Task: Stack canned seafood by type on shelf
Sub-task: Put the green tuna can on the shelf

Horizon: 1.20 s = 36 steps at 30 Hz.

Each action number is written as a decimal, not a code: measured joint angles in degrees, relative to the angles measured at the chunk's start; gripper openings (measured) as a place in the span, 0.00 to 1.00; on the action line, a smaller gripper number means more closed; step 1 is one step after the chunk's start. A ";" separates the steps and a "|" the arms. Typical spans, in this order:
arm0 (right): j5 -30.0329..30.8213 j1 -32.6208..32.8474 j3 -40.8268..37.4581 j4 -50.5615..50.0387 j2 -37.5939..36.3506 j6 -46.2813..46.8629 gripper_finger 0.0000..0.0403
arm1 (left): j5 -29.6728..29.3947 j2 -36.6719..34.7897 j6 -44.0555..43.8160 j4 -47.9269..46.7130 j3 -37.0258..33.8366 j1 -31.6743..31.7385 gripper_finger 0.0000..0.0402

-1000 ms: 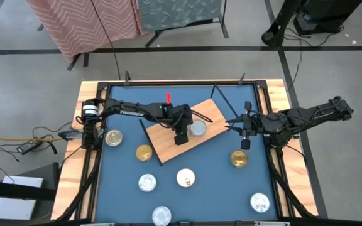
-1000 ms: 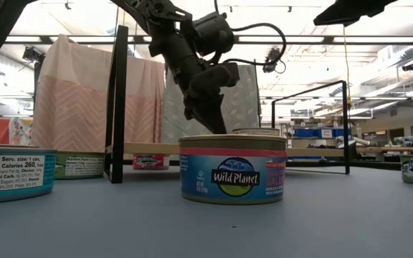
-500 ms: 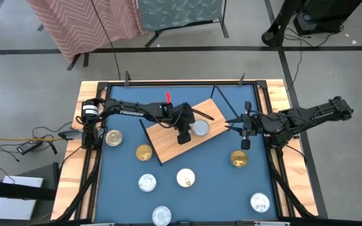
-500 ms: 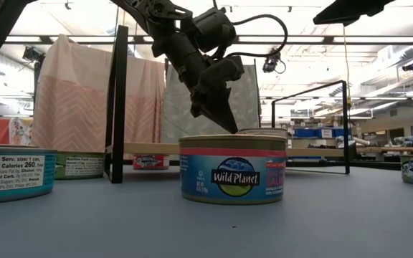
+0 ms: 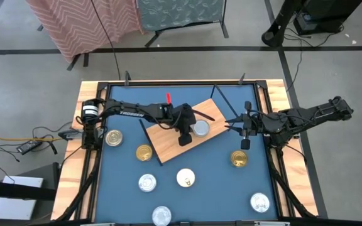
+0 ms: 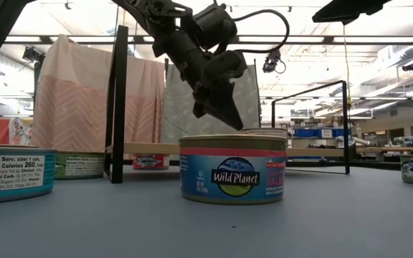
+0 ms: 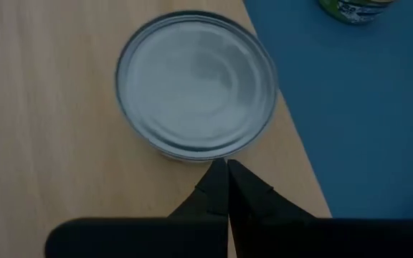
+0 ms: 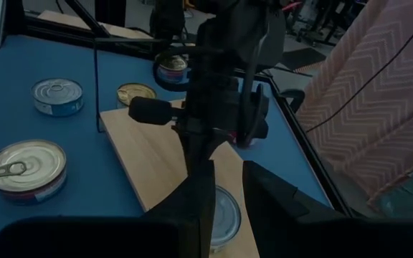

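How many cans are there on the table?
8 show from above: one on the shelf at, and seven on the blue table at. The arms may hide more.

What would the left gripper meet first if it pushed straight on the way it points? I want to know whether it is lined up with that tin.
Probably the silver-lidded can on the shelf. The left gripper, shut, points at the can's near rim from just beside it, though its height above the board is unclear.
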 joint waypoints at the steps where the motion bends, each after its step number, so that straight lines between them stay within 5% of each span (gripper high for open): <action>1: -0.01 0.00 0.00 0.02 0.00 0.00 0.22 | -0.11 0.10 -0.01 -0.28 0.00 0.00 0.00; 36: -0.92 0.04 0.02 1.55 0.00 -1.51 0.22 | 0.94 4.66 1.36 9.88 1.47 0.09 0.00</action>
